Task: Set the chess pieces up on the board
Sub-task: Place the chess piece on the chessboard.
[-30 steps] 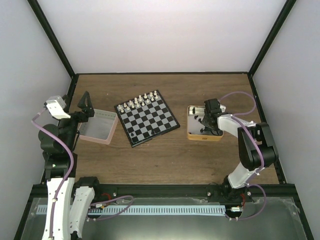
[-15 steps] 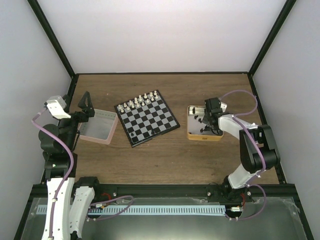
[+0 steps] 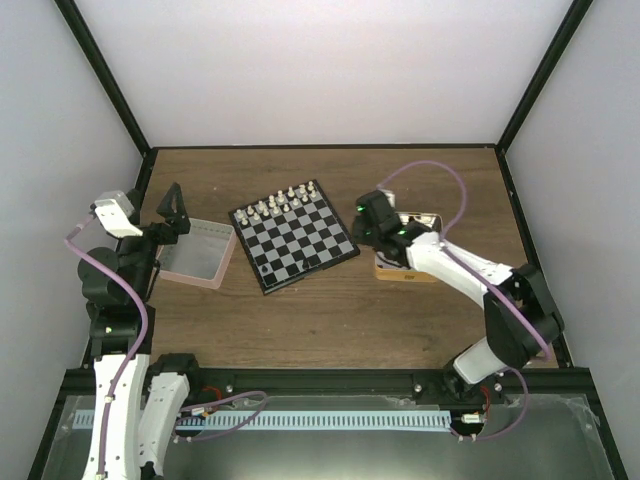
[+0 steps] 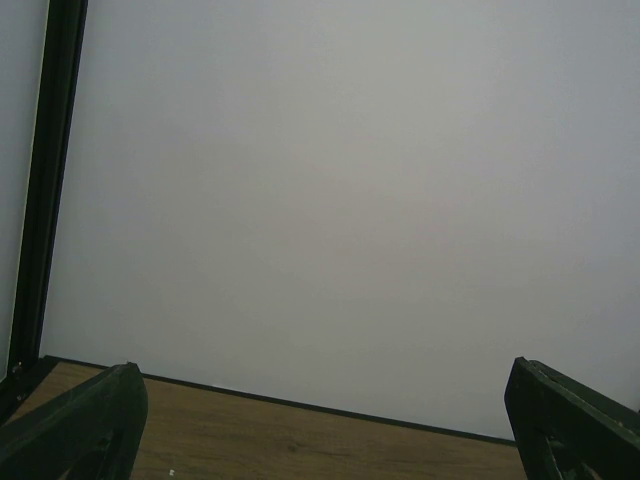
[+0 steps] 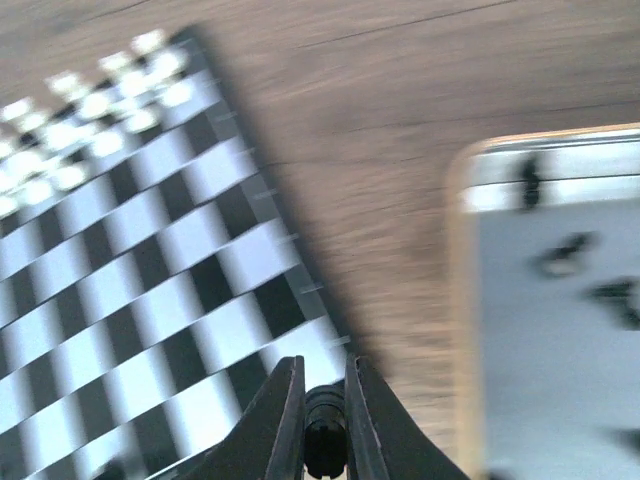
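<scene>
Right gripper [image 5: 322,388], pinching a tiny black chess piece [image 5: 324,445], hangs over the right edge of the small black-and-white checked board [image 5: 200,290]. The next move is likely lowering it squarely onto an empty near-row square. Left gripper [image 3: 172,208] spread, idle.

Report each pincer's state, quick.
Left pincer: open, holding nothing.
Right pincer: closed on a dark chess piece.
</scene>
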Tool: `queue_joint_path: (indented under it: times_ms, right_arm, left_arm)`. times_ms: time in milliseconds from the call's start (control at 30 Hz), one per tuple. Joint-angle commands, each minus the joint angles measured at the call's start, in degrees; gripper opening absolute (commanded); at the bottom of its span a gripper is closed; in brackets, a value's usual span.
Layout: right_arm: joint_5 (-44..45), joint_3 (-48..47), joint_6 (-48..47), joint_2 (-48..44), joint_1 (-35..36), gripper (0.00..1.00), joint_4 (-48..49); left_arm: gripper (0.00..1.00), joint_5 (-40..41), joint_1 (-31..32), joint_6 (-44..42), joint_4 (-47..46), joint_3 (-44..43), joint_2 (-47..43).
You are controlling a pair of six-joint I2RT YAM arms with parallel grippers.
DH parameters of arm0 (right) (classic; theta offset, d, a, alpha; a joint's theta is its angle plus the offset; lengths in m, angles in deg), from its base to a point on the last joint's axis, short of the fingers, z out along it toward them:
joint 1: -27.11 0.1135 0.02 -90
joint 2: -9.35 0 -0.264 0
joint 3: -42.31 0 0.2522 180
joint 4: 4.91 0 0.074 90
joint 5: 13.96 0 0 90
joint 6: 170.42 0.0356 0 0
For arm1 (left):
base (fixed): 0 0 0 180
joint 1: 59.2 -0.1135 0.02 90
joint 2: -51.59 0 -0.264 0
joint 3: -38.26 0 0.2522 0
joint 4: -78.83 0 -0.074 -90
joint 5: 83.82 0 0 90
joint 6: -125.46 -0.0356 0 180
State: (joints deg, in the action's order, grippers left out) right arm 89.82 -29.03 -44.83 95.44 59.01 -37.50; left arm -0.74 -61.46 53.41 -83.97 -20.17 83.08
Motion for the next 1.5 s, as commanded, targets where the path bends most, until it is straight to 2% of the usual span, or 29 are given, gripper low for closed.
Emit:
queue_joint_path:
  times_ms: [0, 133, 367, 767, 1300, 1467]
  right_arm:
    - [-2.08, -5.86, 1.43, 3.14, 10.83, 0.06, -0.42]
    - [-2.66, -9.88, 0.7, 7.42, 20.42, 0.06, 0.2]
    - [-3.26, -17.34, -2.48, 17.14, 28.94, 0.06, 0.94]
    - [-4.68, -24.05, -5.23, 28.31, 29.43, 0.07, 0.83]
    - [-5.06, -27.94, -6.79, 33.29, 29.43, 0.09, 0.46]
    - [-4.91, -28.4, -6.95, 34.07, 29.43, 0.13, 0.24]
  left_arm:
    - [1.0, -0.63, 0.24, -0.03, -1.23, 0.66, -0.28]
    - [1.0, -0.39, 0.37, -0.11, -1.12, 0.69, -0.45]
    - [1.0, -0.3, 0.64, -0.2, -1.13, 0.66, -0.6]
    - [1.0, -0.11, 0.94, -0.32, -1.06, 0.69, -0.33]
    - [1.0, -0.2, 0.94, -0.3, -1.02, 0.68, -0.11]
    - [1.0, -0.2, 0.9, -0.29, -1.01, 0.64, -0.07]
